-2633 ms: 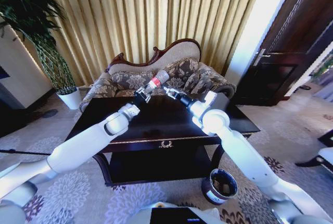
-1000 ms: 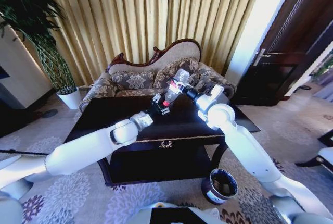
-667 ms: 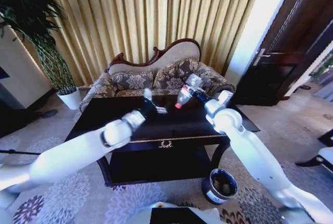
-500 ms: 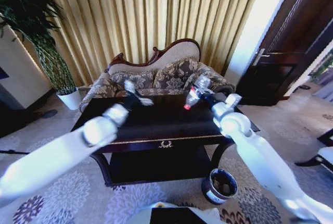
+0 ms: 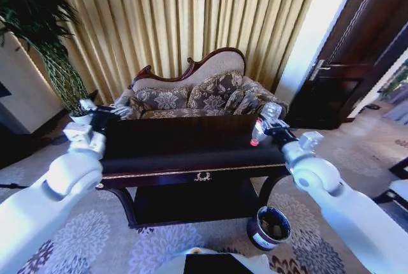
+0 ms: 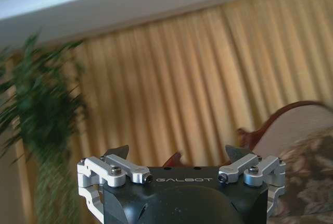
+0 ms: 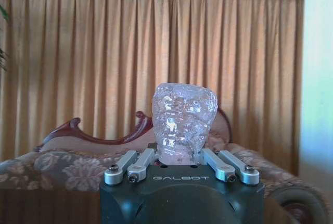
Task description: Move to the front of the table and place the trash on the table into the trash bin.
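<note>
A clear plastic bottle (image 5: 262,124) with a red cap and red-white label is tilted cap-down over the right end of the dark-brown table (image 5: 191,154). My right gripper (image 5: 273,127) is shut on it. In the right wrist view the bottle's crumpled clear body (image 7: 184,122) stands between the fingers of the right gripper (image 7: 179,157). My left gripper (image 5: 104,111) hovers at the table's left end. It is open and holds nothing, as the left wrist view shows (image 6: 177,153). The dark trash bin (image 5: 269,226) with a pale rim stands on the carpet by the table's front right leg.
A patterned sofa (image 5: 191,95) with a carved wooden back stands behind the table, with gold curtains (image 5: 191,19) behind it. A tall plant (image 5: 38,25) fills the left corner. A dark door (image 5: 357,51) is at the right. Floral carpet (image 5: 357,153) surrounds the table.
The bottle went from my left gripper to my right, which has carried it rightward to the table's right end. My left arm has swung left, empty and open.
</note>
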